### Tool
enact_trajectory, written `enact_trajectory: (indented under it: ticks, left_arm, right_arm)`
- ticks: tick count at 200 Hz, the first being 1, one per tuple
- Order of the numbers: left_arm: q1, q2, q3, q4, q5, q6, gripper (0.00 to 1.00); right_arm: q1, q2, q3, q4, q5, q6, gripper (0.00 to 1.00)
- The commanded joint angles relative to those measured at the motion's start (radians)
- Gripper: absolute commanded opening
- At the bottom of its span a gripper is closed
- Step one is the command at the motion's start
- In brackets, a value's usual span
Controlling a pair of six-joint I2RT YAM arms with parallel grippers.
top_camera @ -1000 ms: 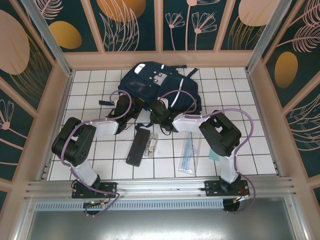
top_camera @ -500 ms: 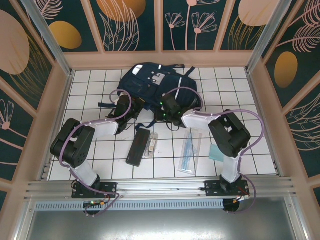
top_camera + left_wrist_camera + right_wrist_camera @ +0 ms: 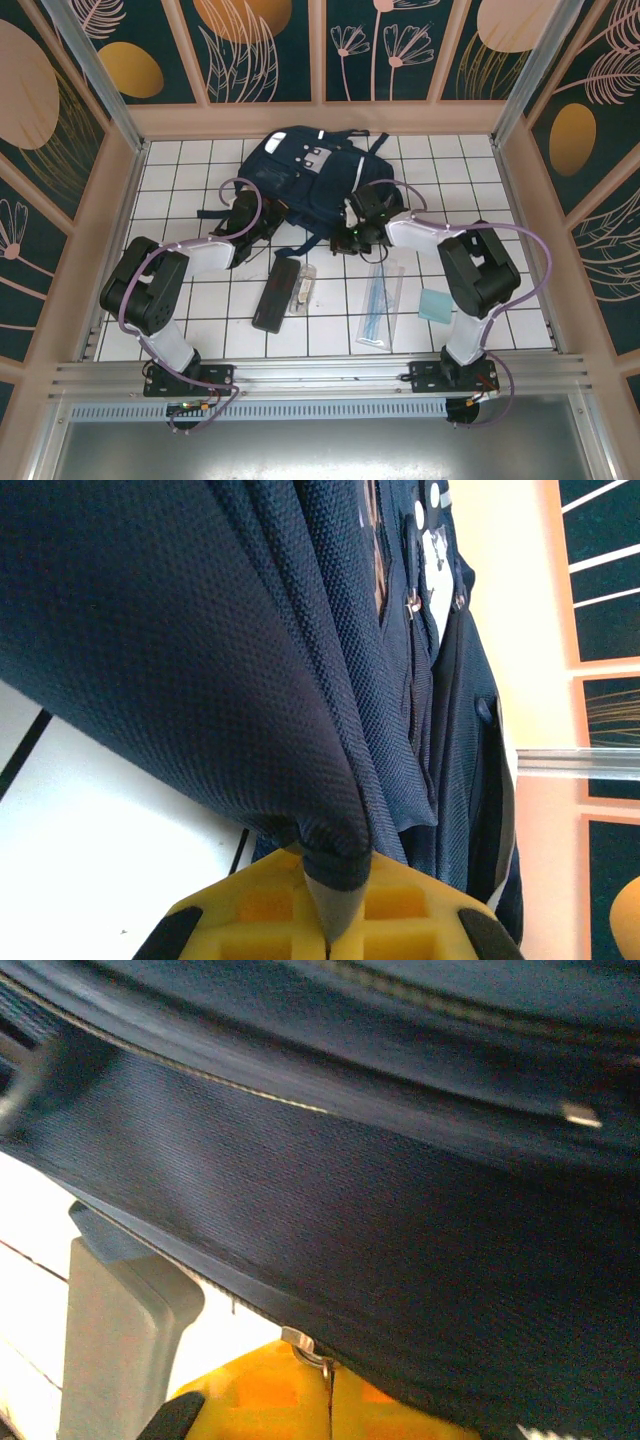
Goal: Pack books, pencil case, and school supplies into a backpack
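The navy backpack (image 3: 310,165) lies at the back of the tiled floor. My left gripper (image 3: 250,215) is at its near left edge, shut on a fold of the backpack's fabric (image 3: 335,870). My right gripper (image 3: 365,215) is at the near right edge, shut on the metal zipper pull (image 3: 308,1346) under the dark zipper band (image 3: 250,1295). The black pencil case (image 3: 277,293) lies in front, with the small clear tube (image 3: 303,288) beside it. To the right are the clear ruler set (image 3: 380,305) and the teal pad (image 3: 437,306). The books are out of view.
Wooden walls ring the tiled floor (image 3: 200,190). The backpack's dark straps (image 3: 215,207) trail to the left. A grey blocky piece (image 3: 115,1340) stands at the left of the right wrist view. Both arm bases sit on the metal rail (image 3: 320,375) at the near edge.
My right gripper has slid rightward along the backpack's near edge and its jaws have closed. The left gripper has kept its grip, hardly moving.
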Motion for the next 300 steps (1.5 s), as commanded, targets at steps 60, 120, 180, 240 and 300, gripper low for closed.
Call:
enact_trajectory:
  ticks: [60, 120, 180, 240, 300]
  left_arm:
    - [0.093, -0.036, 0.012, 0.003, -0.014, 0.147, 0.0]
    - [0.099, 0.098, 0.145, 0.012, 0.05, 0.208, 0.0]
    - [0.099, 0.164, 0.323, -0.045, 0.189, 0.206, 0.97]
    - [0.099, -0.167, 0.026, -0.185, 0.126, 0.215, 0.99]
    - [0.083, -0.163, -0.137, 0.069, 0.168, -0.004, 0.98]
  right_arm:
    - [-0.181, -0.144, 0.011, -0.442, 0.474, -0.175, 0.0]
    - [-0.128, -0.176, 0.032, -0.344, 0.094, -0.235, 0.0]
    - [0.098, -0.085, 0.123, -0.104, -0.149, -0.215, 0.0]
    - [0.117, 0.044, 0.266, 0.138, -0.149, -0.088, 0.0]
    - [0.121, 0.083, 0.296, 0.179, -0.27, -0.035, 0.0]
